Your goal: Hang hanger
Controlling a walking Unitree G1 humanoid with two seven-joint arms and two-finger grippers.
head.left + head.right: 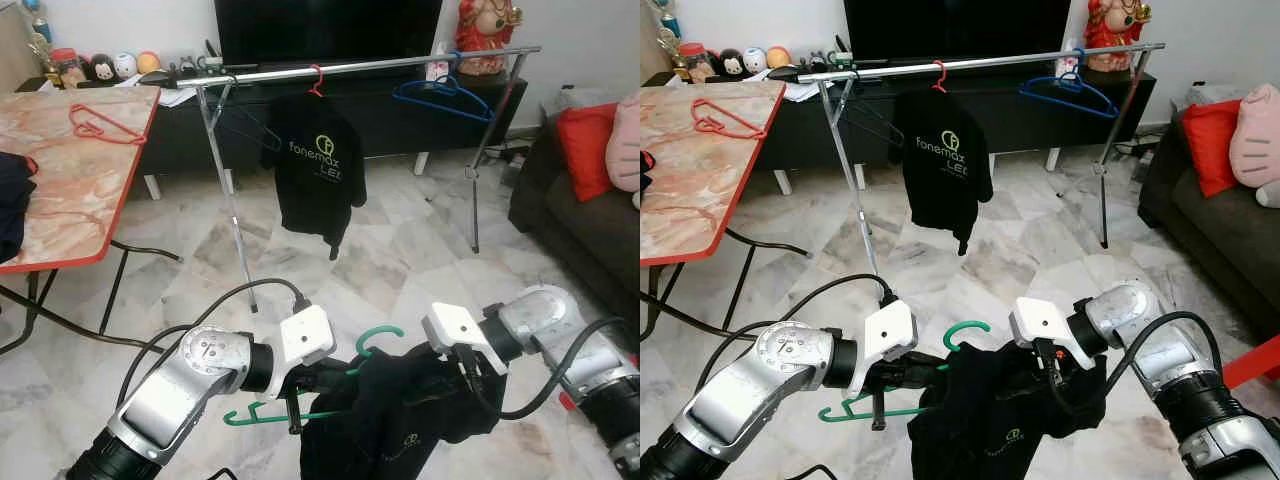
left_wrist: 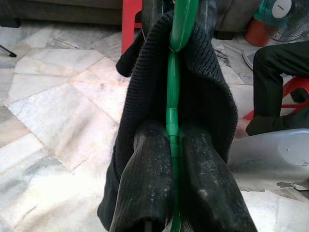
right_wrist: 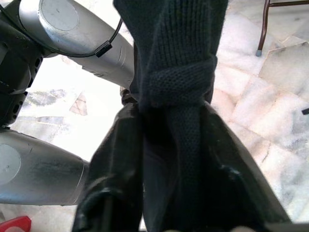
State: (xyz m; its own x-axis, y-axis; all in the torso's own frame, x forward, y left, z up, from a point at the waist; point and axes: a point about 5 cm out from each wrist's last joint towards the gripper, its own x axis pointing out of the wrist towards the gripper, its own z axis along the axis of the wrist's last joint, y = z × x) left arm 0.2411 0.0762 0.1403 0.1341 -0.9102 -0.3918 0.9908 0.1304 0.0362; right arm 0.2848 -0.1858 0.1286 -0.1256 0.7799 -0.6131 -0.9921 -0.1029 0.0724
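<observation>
A green hanger (image 1: 300, 412) with a black shirt (image 1: 400, 425) draped on it hangs low in front of me, its hook (image 1: 380, 338) pointing up. My left gripper (image 1: 318, 378) is shut on the hanger's green bar (image 2: 172, 111), with black knit cloth around the fingers (image 2: 145, 183). My right gripper (image 1: 468, 378) is shut on a bunched fold of the shirt (image 3: 181, 82). Beyond stands a silver clothes rail (image 1: 370, 66) holding another black shirt (image 1: 318, 165) on a red hanger and an empty blue hanger (image 1: 440, 98).
A marble-top table (image 1: 60, 190) with a red hanger (image 1: 100, 125) stands at the left. A dark sofa (image 1: 580, 215) with a red cushion is at the right. A TV bench (image 1: 330, 110) sits behind the rail. A seated person's legs (image 2: 275, 82) show in the left wrist view.
</observation>
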